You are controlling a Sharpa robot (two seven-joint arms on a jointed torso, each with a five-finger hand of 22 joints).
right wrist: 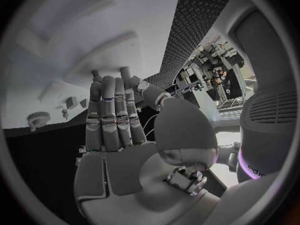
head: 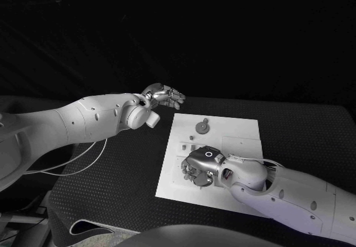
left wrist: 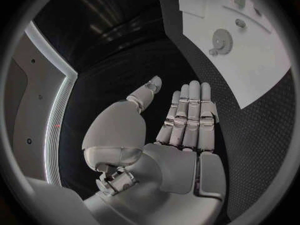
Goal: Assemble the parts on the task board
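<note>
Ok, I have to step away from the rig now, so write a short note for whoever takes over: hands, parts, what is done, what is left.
Left hand: raised off the table beyond the board's far left corner, fingers straight and apart, holding nothing.
Right hand: low over the near half of the task board; fingers curled, a small peg held between thumb and finger.
Parts: a gear sits at the board's far end; small pieces lie along its left side. What is beneath the right hand cannot be seen.
Done: cannot tell.
Left: assembling the parts, as far as visible.
</note>
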